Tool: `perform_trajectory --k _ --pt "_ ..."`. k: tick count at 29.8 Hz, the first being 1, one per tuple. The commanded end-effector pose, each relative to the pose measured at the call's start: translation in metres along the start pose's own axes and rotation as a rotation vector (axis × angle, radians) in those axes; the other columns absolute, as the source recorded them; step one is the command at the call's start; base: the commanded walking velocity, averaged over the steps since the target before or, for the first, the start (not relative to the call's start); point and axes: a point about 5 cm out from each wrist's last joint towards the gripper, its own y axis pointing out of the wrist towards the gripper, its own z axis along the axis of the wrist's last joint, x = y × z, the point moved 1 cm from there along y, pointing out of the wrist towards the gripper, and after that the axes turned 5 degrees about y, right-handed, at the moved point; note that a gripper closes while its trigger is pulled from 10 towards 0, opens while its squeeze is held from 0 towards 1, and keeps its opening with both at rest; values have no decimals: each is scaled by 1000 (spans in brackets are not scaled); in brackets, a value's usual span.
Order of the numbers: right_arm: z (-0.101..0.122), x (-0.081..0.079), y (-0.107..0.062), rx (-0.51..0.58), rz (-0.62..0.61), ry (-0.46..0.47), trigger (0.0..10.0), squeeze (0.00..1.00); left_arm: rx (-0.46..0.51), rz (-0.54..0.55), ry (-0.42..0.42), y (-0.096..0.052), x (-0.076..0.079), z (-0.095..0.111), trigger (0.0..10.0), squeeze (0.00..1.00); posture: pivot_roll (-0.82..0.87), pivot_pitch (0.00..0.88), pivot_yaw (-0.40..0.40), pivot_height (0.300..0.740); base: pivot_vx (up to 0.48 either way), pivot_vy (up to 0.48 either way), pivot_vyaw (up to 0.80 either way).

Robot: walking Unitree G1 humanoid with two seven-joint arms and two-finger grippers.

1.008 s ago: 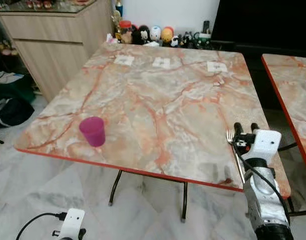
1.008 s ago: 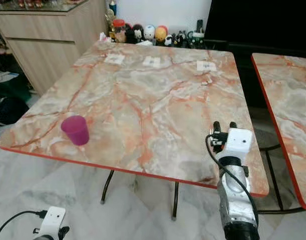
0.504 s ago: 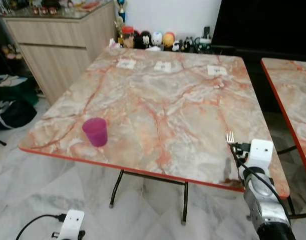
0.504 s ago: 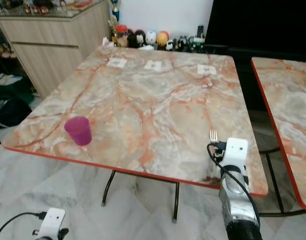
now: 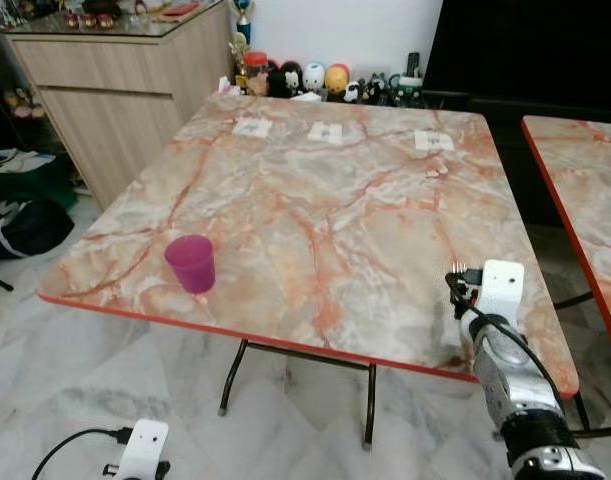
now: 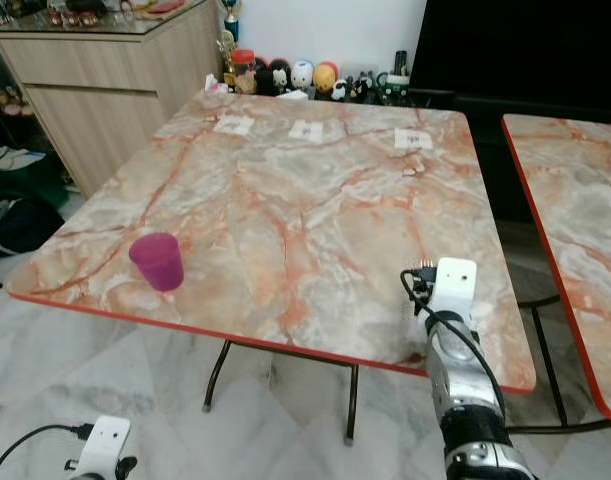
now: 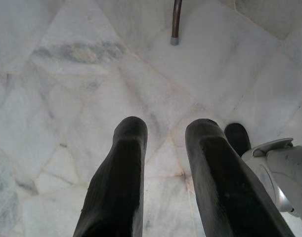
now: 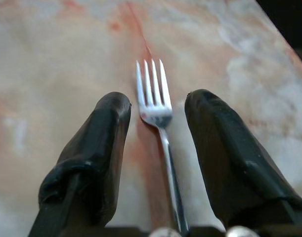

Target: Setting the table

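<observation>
The fork [image 8: 158, 123] lies on the marble surface [image 5: 315, 200] near its front edge, far from the pink cup [image 5: 190, 263], between the parted jaws of the right gripper [image 8: 155, 148], which could knock it off when withdrawing.

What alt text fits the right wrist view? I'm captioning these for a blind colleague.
A silver fork lies on the marbled orange table, tines pointing away, between the two open black fingers of the right gripper, which touch neither side of it.
</observation>
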Motion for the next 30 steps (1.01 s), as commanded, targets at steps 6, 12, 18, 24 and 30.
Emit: perform_trajectory --k 6,12,18,24,30 --pt "1 9 1 -11 -18 15 10000 0 -12 1 16 -1 -1 -4 10000 0 115 0 -7 740 0 0 0" --pt "-9 10 1 -55 11 54 10000 0 -16 0 17 -1 -1 -5 10000 0 117 0 -5 740 0 0 0" --pt "-14 11 1 -80 15 61 10000 0 -15 0 19 -1 -2 -5 10000 0 123 0 -3 740 0 0 0" --pt "-21 12 0 -115 26 70 10000 0 -17 0 23 -1 -2 -6 10000 0 123 0 -2 740 0 0 0" --pt "-35 9 -2 -177 50 73 9412 0 -17 1 23 -1 -2 -6 10000 0 128 0 -4 740 0 0 0"
